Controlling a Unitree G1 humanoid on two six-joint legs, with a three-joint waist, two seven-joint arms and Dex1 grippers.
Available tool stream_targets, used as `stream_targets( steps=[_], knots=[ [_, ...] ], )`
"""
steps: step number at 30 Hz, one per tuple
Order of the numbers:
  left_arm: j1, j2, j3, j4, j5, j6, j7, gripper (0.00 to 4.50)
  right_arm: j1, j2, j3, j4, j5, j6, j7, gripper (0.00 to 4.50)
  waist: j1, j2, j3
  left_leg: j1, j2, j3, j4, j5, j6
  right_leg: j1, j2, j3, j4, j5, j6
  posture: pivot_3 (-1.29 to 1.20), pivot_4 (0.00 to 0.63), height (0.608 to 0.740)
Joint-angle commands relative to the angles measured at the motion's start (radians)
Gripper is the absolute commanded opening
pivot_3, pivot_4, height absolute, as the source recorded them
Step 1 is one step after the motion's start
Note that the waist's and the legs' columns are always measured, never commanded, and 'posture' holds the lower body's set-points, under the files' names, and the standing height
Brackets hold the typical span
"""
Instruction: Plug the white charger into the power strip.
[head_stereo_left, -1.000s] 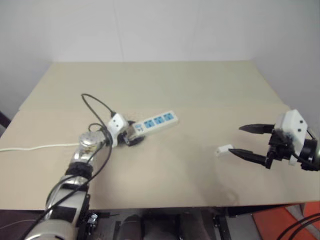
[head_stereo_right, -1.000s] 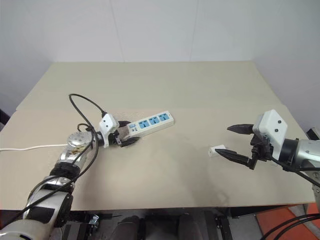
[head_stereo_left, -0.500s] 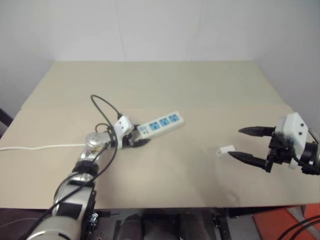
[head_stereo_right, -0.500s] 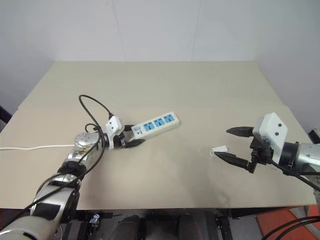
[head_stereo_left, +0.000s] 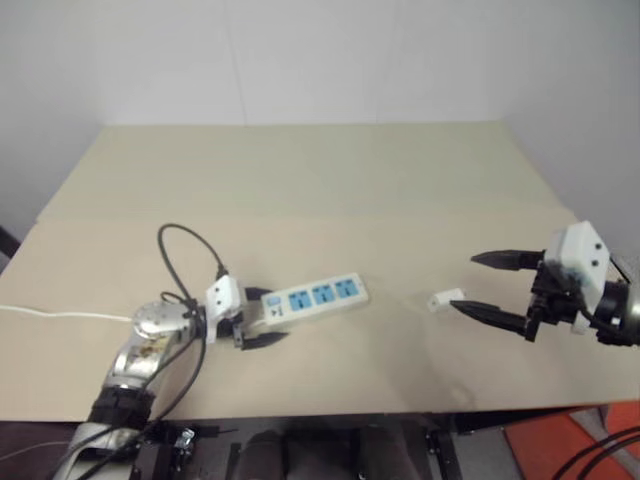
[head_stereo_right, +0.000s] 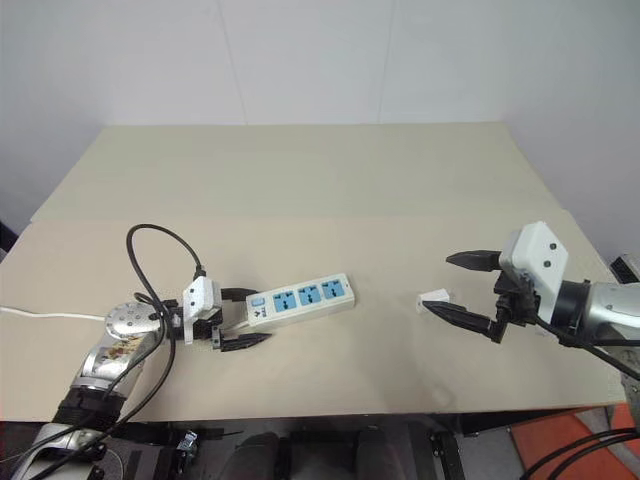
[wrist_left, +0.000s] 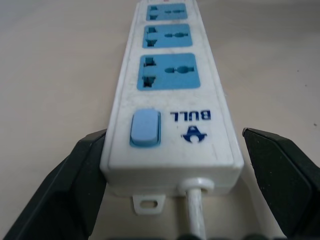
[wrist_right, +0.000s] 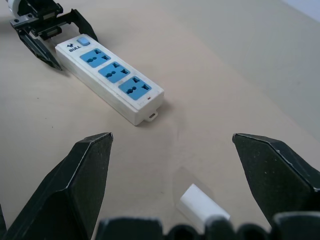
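Note:
The power strip (head_stereo_left: 310, 297), a flat white bar with three blue sockets, lies on the tan table (head_stereo_left: 330, 180) left of centre. My left gripper (head_stereo_left: 258, 318) is open around its switch end. In the left wrist view one finger lies against the strip (wrist_left: 172, 100) and the other stands apart from it. The white charger (head_stereo_left: 446, 298) lies on the table to the right, just in front of my right gripper (head_stereo_left: 466, 282). That gripper is open, hovers above the table and holds nothing. The right wrist view shows the charger (wrist_right: 202, 204) low between its fingers.
The strip's thin white cord (head_stereo_left: 60, 313) runs off the table's left edge. A black cable (head_stereo_left: 175, 255) loops above my left wrist. The table's front edge lies close below both grippers. Open tabletop stretches between strip and charger and across the far half.
The left gripper stayed open around the strip's switch end and moved it toward the table's front edge. The right gripper and the charger stayed put.

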Motion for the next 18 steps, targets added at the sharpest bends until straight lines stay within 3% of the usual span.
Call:
stream_targets(
  steps=[1,11,18],
  knots=[
    [0.012,-0.015,0.038,-0.03,-0.057,-0.039,0.01,4.44,-0.018,-0.015,-0.01,-0.004,0.009,-0.012,0.008,4.5,0.0,0.0,0.0,0.0,0.0,0.0,0.0,0.0,0.0,0.0,0.0,0.0,0.0,0.0,0.0,0.0,0.15,0.74],
    [-0.013,-0.027,0.038,0.138,-0.073,-0.172,-0.059,4.44,-0.034,-0.023,-0.01,-0.003,0.014,-0.004,0.018,4.5,-0.004,0.0,0.0,0.0,0.0,0.0,0.0,0.0,0.0,0.0,0.0,0.0,0.0,0.0,0.0,0.0,0.15,0.74],
    [-0.059,-0.113,0.001,0.289,-0.02,-0.269,-0.031,4.44,-0.041,-0.028,-0.018,-0.004,0.02,-0.003,0.026,4.5,0.01,0.002,-0.004,0.001,-0.001,0.0,0.0,0.0,0.0,0.002,0.0,0.0,0.0,0.0,0.0,0.0,0.15,0.74]
  ],
)
